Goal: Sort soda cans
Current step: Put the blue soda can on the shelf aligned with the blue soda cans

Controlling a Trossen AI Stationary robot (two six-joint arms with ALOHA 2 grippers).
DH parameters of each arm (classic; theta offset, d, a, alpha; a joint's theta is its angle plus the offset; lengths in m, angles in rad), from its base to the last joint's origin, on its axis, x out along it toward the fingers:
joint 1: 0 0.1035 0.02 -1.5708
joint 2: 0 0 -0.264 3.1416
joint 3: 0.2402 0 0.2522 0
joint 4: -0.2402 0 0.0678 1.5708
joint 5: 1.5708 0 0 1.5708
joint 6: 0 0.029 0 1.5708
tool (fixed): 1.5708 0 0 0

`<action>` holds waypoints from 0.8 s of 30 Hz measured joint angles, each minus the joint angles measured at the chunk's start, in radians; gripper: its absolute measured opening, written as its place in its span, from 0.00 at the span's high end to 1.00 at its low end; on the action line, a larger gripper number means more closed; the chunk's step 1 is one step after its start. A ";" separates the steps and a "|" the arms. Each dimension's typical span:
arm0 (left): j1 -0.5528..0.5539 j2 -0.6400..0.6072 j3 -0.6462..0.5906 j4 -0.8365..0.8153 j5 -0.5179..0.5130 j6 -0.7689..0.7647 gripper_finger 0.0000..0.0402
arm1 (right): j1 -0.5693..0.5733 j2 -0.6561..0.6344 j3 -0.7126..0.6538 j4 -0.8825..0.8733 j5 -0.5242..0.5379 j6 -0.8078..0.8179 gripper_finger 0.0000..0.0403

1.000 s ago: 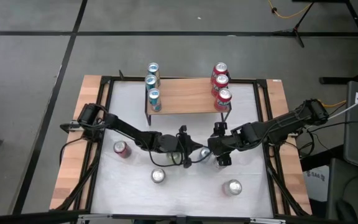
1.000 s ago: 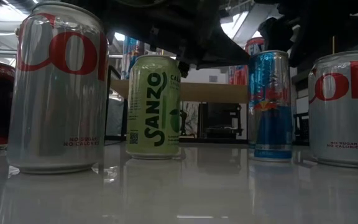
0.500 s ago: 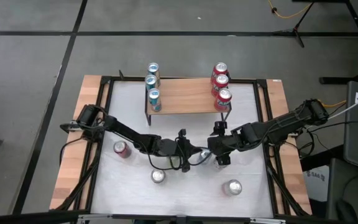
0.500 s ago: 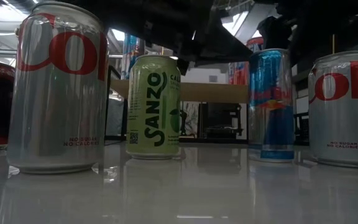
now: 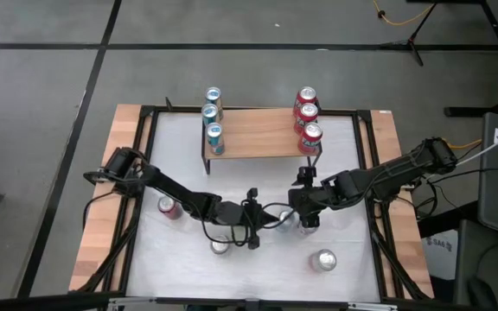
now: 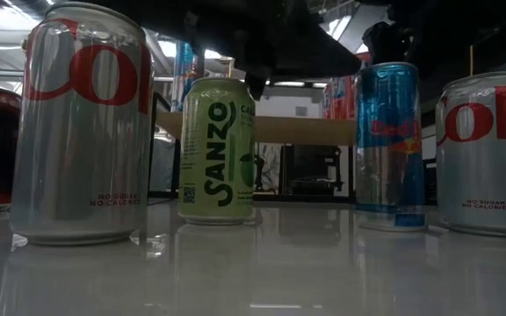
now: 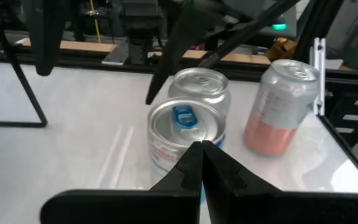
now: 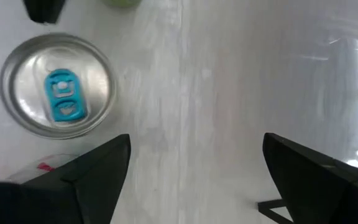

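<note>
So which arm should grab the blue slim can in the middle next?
Right, probably. The right gripper hangs just above the blue slim can with its fingers spread wide, the can slightly off to one side. The left gripper is shut and approaches it low from the side.

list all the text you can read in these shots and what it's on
"SANZO": pale green can, low view.
"Co", cut off, and "NO SUGAR NO CALORIES": big silver can on the left.
"oke", cut off, and "NO SUGAR NO CALORIES": silver can on the right.
Blue and silver can: red lettering too blurred to read.
Shelf cans: too small to read.
</note>
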 joint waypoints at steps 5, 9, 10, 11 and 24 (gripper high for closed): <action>0.001 -0.058 0.000 0.001 -0.002 0.031 1.00 | 0.000 0.001 0.066 -0.045 -0.008 0.000 0.12; 0.001 -0.133 0.001 -0.106 0.000 0.035 1.00 | 0.000 0.000 0.125 -0.074 -0.042 0.000 0.12; 0.001 -0.162 0.001 -0.156 0.000 0.040 1.00 | 0.000 0.000 0.134 -0.071 -0.064 0.000 0.12; 0.001 -0.189 0.001 -0.197 0.000 0.043 1.00 | 0.000 0.000 0.139 -0.070 -0.086 0.000 0.12; -0.038 -0.749 -0.017 -0.824 -0.222 0.081 1.00 | 0.009 0.019 0.145 0.045 -0.279 0.035 0.12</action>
